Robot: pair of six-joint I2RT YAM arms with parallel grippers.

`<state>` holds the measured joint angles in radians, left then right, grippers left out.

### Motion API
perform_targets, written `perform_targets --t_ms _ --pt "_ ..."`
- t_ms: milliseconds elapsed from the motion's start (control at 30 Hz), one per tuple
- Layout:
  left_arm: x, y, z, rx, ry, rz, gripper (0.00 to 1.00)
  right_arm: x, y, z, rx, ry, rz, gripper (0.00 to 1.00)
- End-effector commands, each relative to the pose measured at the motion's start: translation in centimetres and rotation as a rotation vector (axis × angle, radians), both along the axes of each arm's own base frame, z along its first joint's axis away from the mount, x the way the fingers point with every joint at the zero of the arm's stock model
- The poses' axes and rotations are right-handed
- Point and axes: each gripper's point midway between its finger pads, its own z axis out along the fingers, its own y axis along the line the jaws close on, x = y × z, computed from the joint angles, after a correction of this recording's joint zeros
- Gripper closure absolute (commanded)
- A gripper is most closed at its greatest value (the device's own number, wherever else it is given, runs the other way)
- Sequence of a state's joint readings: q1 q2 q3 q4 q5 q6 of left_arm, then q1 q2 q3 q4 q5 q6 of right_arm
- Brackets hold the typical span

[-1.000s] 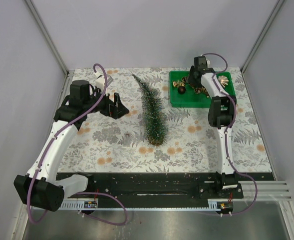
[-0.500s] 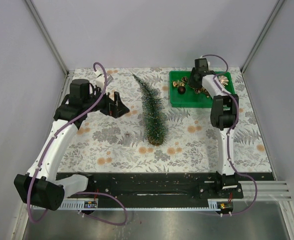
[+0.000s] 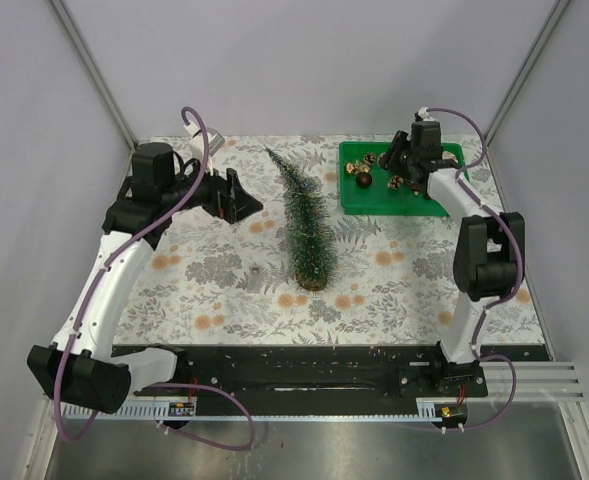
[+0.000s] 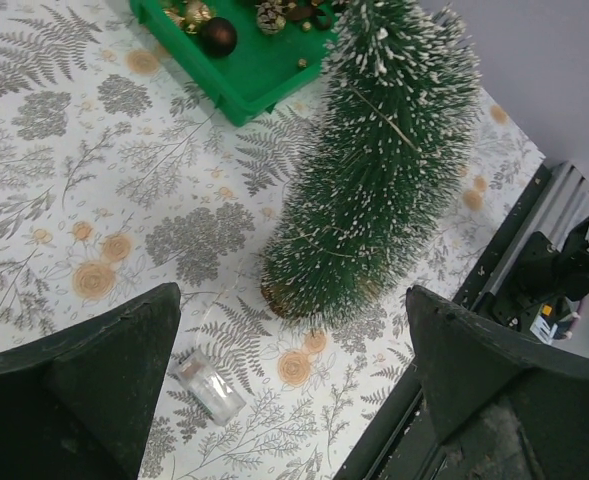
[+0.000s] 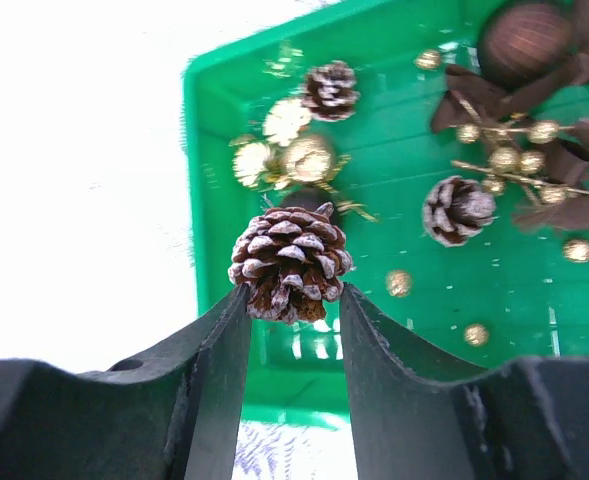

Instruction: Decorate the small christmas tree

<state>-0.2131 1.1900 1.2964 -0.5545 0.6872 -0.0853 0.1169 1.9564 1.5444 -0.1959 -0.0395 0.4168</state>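
The small christmas tree (image 3: 310, 232) is standing upright mid-table on its wood disc base, on the fern-print table cover (image 3: 394, 290). In the top view its tip is leaning toward the far left. A small clear plastic piece (image 4: 209, 385) is lying on the cover near the base. The left gripper (image 3: 236, 198) is hovering just left of the tree, jaws spread wide and holding nothing. The green tray (image 3: 374, 203) is sitting far right, apart from the tree. The right gripper (image 5: 292, 300) is hanging over the tray, jaws pinching a frosted pinecone (image 5: 289, 262). Two more pinecones, gold balls and a brown ball (image 5: 524, 40) are lying in the tray.
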Motion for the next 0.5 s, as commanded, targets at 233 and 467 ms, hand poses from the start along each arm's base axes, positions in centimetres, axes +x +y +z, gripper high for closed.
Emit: perform_targets --t_ms 233,467 --pt "0.5 -2.1 3.3 -0.100 -0.108 -0.127 0.01 -8.7 6.3 11.6 0.388 -0.282 0.289 0.55" --pt "1.6 -3.0 2.0 -0.162 -0.082 -0.141 0.01 -17.8 6.9 16.8 0.434 -0.337 0.406 0.55"
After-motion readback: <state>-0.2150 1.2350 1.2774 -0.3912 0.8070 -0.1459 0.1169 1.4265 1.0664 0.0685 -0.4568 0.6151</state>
